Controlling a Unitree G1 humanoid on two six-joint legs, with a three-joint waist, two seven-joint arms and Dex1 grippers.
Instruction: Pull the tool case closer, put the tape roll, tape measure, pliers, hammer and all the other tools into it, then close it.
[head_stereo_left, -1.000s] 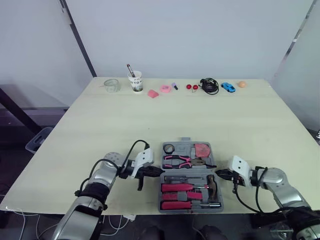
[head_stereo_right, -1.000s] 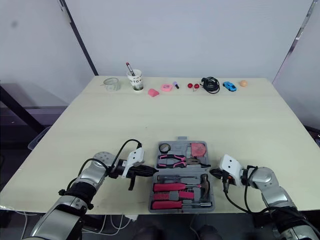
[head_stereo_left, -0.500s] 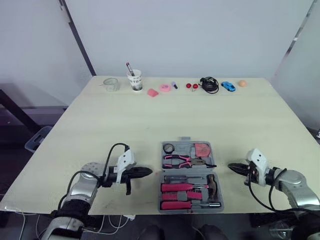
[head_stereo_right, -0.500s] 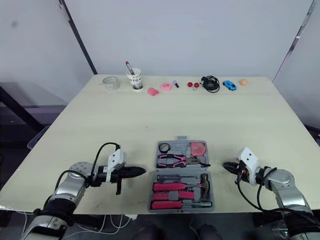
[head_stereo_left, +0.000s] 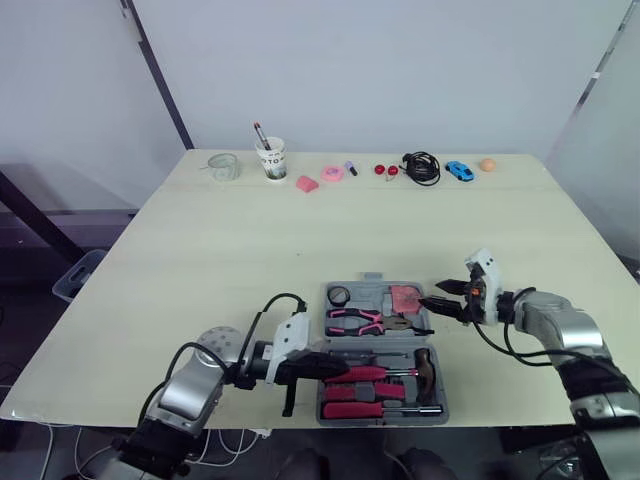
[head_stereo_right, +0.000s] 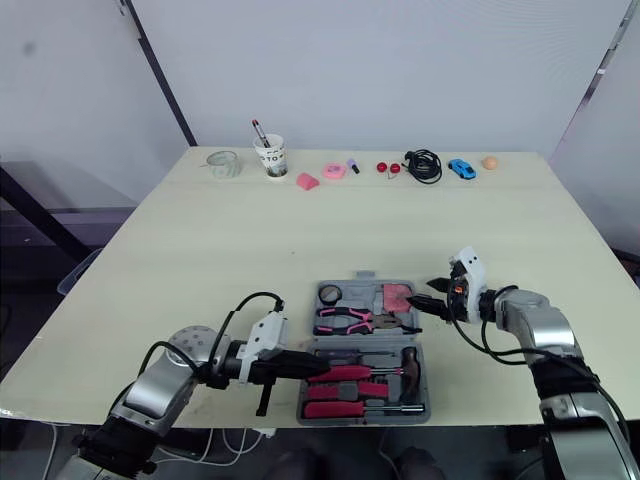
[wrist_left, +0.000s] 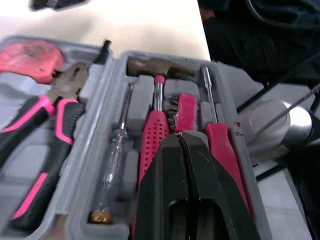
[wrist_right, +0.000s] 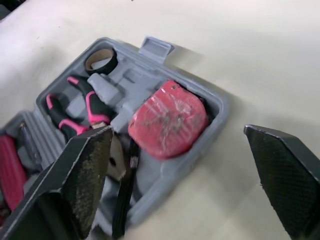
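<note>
I should fold the tool case's (head_stereo_left: 371, 281) far half over with my wide-spread right tool (head_stereo_left: 438, 303), my pinched-together left tool (head_stereo_left: 340, 366) perhaps steadying it.

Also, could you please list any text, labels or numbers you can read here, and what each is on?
Cup: dark print, too small to read.
Red handle in the case: pale mark, too blurred to read.
Nothing else carries text.
</note>
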